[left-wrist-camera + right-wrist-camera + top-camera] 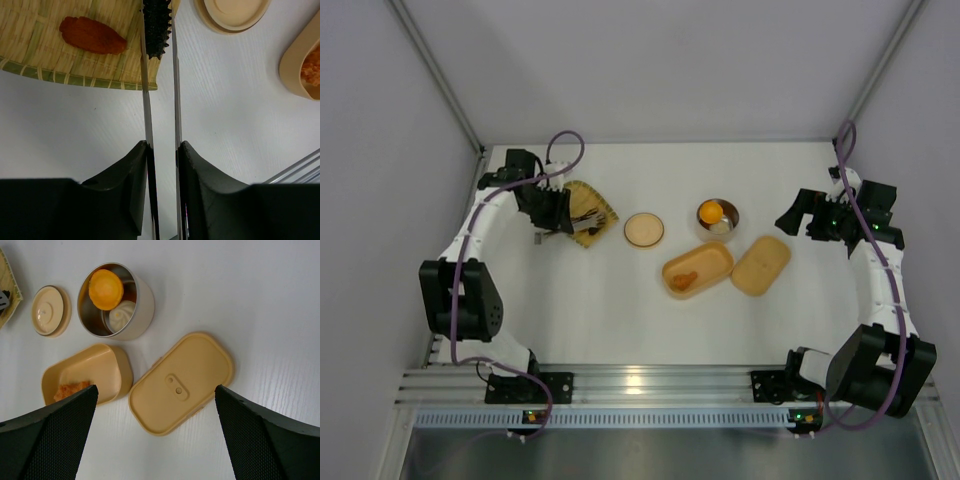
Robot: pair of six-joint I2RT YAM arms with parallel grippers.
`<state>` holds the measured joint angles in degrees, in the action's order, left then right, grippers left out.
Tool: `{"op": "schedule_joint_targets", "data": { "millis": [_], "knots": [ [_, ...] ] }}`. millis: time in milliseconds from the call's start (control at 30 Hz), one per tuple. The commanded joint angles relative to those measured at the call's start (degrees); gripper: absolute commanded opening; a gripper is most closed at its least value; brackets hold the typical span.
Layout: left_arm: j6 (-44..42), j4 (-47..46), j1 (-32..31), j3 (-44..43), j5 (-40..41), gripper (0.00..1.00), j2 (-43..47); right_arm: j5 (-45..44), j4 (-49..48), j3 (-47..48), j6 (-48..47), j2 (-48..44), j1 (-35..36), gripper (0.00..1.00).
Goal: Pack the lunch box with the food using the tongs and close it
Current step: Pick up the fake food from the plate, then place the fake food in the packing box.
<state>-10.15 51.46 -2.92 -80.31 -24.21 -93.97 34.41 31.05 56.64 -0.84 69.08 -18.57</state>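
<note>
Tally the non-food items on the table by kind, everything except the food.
2 open containers: lunch box, steel bowl
2 lids: oblong lid, round lid
1 woven tray
1 pair of tongs
Total: 6

The open lunch box (715, 258) lies mid-bench (620, 320) with an orange piece of food (685, 281) inside, its lid (761, 265) flat just to its right. Behind stand a steel bowl (732, 222) and a round tan lid (644, 229). The left claw (558, 215) holds the tongs (586, 220) over the woven tray (603, 206); the right claw (798, 218) hangs far right.
</note>
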Motion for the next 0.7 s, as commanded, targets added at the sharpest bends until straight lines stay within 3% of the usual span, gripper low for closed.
{"op": "schedule_joint_targets", "data": {
  "millis": [0,267,400,667],
  "knots": [
    [0.75,1.27,-2.08,-4.58,-4.7,0.05,4.59,1.36,-1.61,0.93,0.32,-1.31,-0.86,0.99],
    [0.83,0.05,-19.04,-5.03,-1.55,0.0,9.69,0.74,-1.25,1.1,0.14,-1.67,-0.86,0.99],
    [0.66,-0.92,-29.31,-6.87,1.17,0.0,6.44,0.65,-1.34,1.37,0.4,-1.4,-0.86,0.99],
    [2.33,-4.18,-37.77,-10.39,3.2,0.0,-1.82,0.04,-1.08,1.19,0.32,-2.11,-0.86,1.0]
  ]
}}
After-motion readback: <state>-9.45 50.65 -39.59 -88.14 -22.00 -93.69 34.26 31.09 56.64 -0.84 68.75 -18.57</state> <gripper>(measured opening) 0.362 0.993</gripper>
